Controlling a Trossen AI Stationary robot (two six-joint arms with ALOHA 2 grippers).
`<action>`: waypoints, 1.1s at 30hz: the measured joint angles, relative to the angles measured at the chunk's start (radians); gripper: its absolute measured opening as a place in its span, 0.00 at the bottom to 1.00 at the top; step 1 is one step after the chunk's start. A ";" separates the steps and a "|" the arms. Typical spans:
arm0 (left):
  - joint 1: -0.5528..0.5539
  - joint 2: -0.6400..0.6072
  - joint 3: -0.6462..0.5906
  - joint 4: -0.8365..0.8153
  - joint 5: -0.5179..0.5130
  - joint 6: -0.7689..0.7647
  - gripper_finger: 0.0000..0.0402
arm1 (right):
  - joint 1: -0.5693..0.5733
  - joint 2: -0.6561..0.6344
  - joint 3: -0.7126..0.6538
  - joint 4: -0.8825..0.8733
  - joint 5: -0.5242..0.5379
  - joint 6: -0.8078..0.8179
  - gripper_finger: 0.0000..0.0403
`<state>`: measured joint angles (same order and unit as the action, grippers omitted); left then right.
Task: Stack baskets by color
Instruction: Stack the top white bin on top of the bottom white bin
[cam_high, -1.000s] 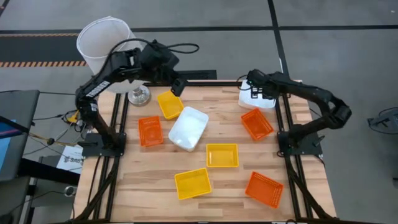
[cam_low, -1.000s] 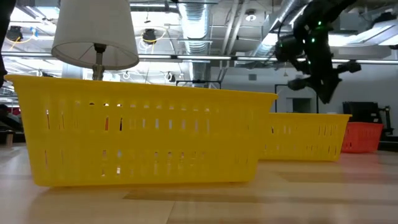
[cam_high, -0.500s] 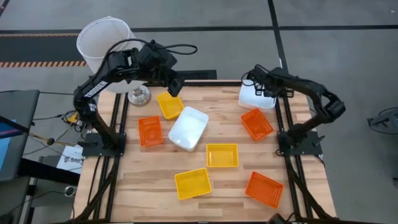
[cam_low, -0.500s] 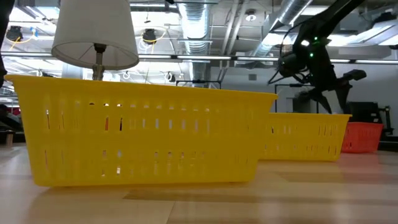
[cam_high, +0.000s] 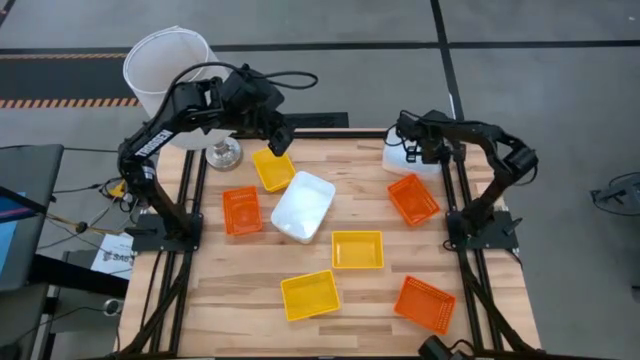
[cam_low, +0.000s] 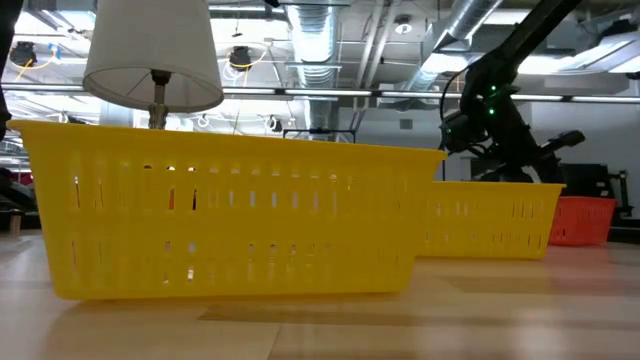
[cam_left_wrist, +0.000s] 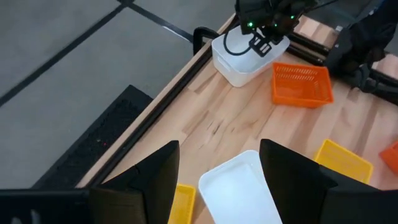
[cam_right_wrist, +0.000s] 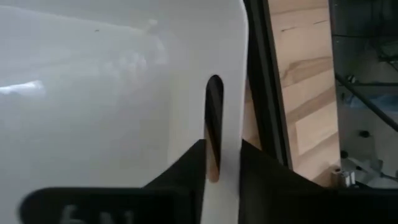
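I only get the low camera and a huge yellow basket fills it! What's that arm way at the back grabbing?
Observer: That's the right gripper, pinching the rim of the corner white basket at the table's far right corner.
Operator: Any more white ones?
Observer: Yes, the middle white basket lies mid-table.
Operator: Where's the other arm?
Observer: The left gripper hangs open over a small yellow basket at the far left.
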<state>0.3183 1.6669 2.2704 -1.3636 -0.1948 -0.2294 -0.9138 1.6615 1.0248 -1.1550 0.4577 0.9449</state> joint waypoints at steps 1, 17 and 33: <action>0.000 0.000 0.000 -0.004 -0.002 0.008 0.53 | 0.000 0.000 0.000 0.005 -0.005 -0.003 0.18; 0.071 0.000 0.000 -0.018 0.007 0.069 0.53 | 0.100 0.001 0.091 0.131 -0.088 -0.199 0.01; 0.144 0.004 0.000 -0.018 0.169 0.112 0.53 | 0.164 0.002 0.234 0.277 -0.111 -0.928 0.01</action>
<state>0.4627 1.6707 2.2704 -1.3815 -0.0254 -0.1177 -0.7502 1.6635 1.2591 -0.8779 0.3468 0.0165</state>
